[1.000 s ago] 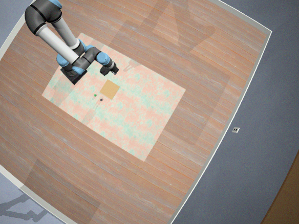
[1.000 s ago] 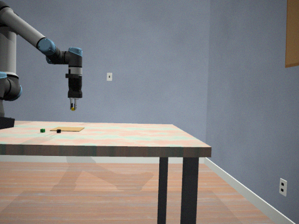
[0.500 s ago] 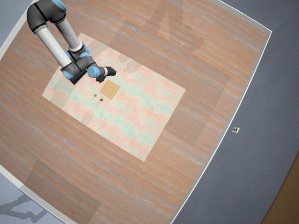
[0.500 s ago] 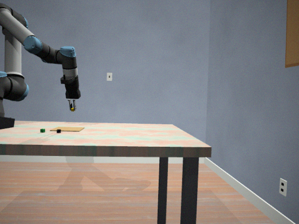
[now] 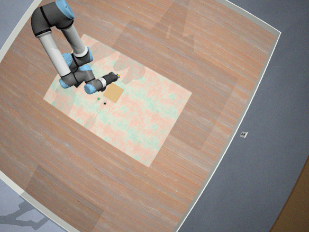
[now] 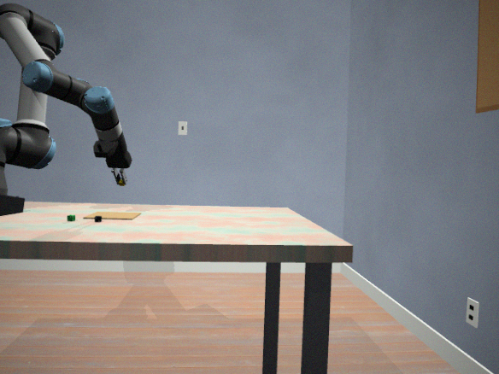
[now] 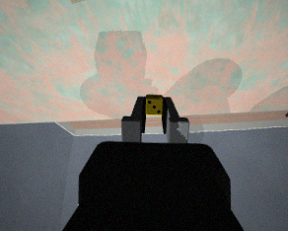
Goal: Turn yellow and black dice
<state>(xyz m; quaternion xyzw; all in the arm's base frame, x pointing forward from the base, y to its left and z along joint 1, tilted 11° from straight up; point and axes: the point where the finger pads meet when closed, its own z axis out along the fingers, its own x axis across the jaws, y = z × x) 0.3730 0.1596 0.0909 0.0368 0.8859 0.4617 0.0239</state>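
My gripper (image 5: 118, 76) (image 6: 121, 182) (image 7: 154, 108) is shut on the yellow die (image 7: 154, 106) (image 6: 121, 183) and holds it tilted, well above the table and a little beyond the far edge of the tan mat (image 5: 114, 92) (image 6: 115, 215). The die's face towards the wrist camera shows three dark pips. The black die (image 5: 105, 103) (image 6: 97, 219) sits on the table just off the mat's near corner. The green die (image 5: 98, 98) (image 6: 71, 218) sits on the table a little further from the mat.
The table top (image 5: 148, 116) (image 6: 205, 230) has a pink and green mottled pattern. The arm's base stands at the table's left end in the side view. The table's far edge shows in the wrist view (image 7: 247, 120).
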